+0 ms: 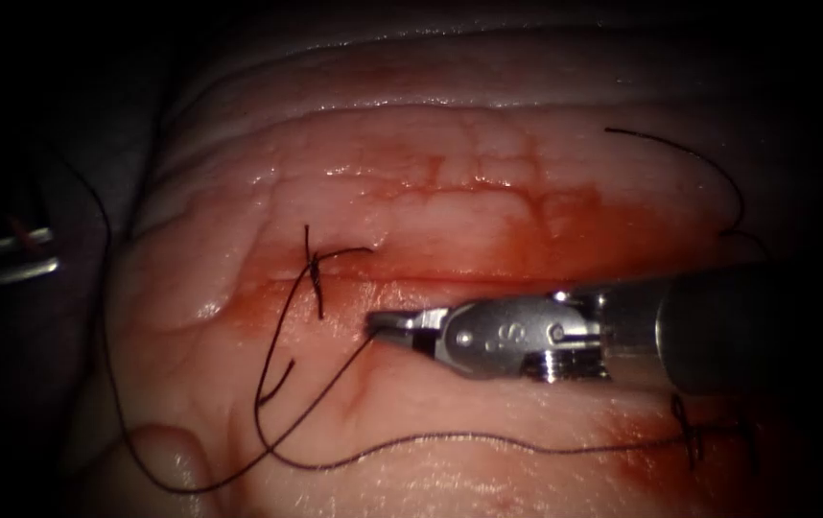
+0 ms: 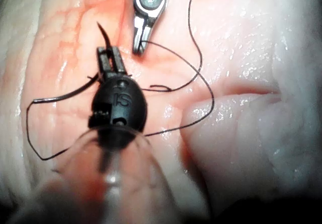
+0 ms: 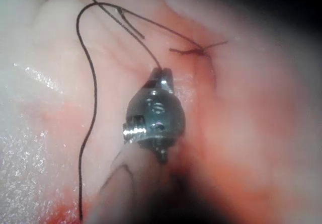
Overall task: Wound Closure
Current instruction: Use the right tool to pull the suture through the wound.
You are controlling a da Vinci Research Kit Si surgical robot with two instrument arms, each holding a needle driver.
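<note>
Left end effector [image 1: 54, 251]: jaws parted, the curved needle held between them, held well clear of the cut, presumably parked so the other arm has the field. Thread [image 1: 450, 438]: dark and single-stranded. It hangs slack between the two end effectors, sweeps in wide loops below the right one, then trails off past the left one over the tissue edge. The slack suggests no tension is being applied. Stitch [image 1: 316, 273]: a tied knot with short upright tails. It straddles the cut [image 1: 450, 280] just beyond the right end effector's tips, on the side toward the left end effector. Right end effector [image 1: 378, 326]: jaws closed on a strand of thread at their very tips, lying low and just beside the cut, likely to control the strand close to the knot. Tissue [image 1: 488, 173]: pale, glossy and ridged. The cut is a narrow dark seam running alongside the right end effector, with red fluid [image 1: 565, 230] spread around it. Second stitch [image 1: 690, 436]: behind the right end effector's wrist, under its shaft. Needle: in the left end effector's jaws.
</note>
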